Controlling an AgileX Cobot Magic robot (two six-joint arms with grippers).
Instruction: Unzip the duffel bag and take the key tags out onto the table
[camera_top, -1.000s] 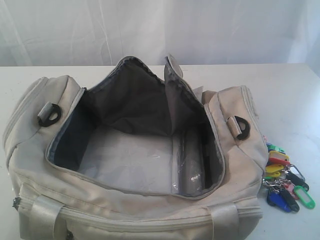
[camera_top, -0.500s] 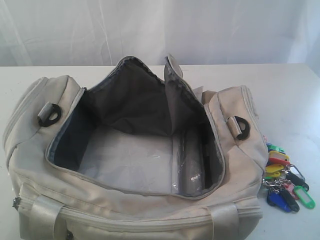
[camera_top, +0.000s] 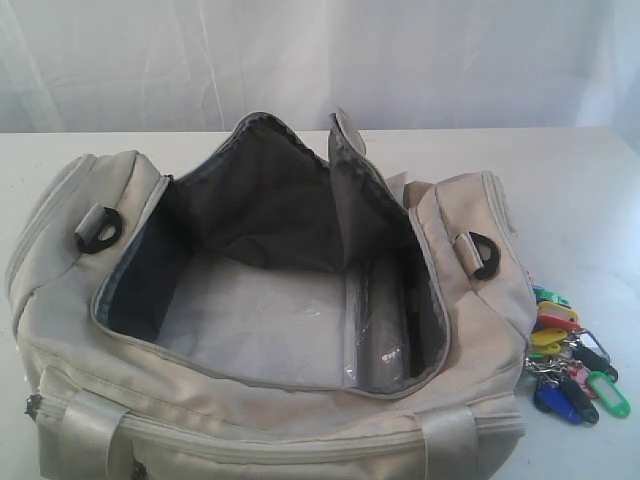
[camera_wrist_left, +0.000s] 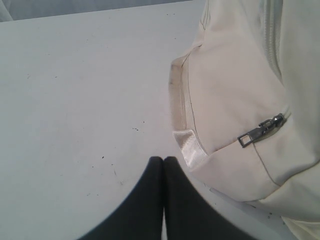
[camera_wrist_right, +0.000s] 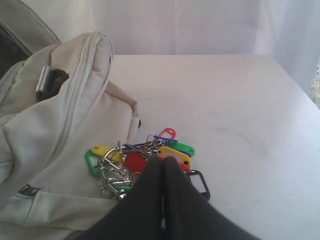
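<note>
Across the wide plain white table (camera_top: 590, 190), parallel with its far edge: large cream-beige fabric duffel bag (camera_top: 250, 410), long axis running left to right in the exterior view. Main opening unzipped and facing up, its flap (camera_top: 350, 135) standing toward the far edge, dark grey lining (camera_top: 260, 210) exposed.

Bunch of small coloured plastic key tags (camera_top: 568, 365) on metal rings: on the table, against the bag's right end.

Only the exterior view shows the interior; the grippers appear in the wrist views alone.

Left wrist view: grey metal zip pull (camera_wrist_left: 260, 131) on a bag end; black left gripper (camera_wrist_left: 163, 161), jaws pressed together, empty, over bare table just beside that end.

Right wrist view: right gripper (camera_wrist_right: 163, 161), jaws pressed together, empty, over the key tags; whether it touches them cannot be told.
</note>
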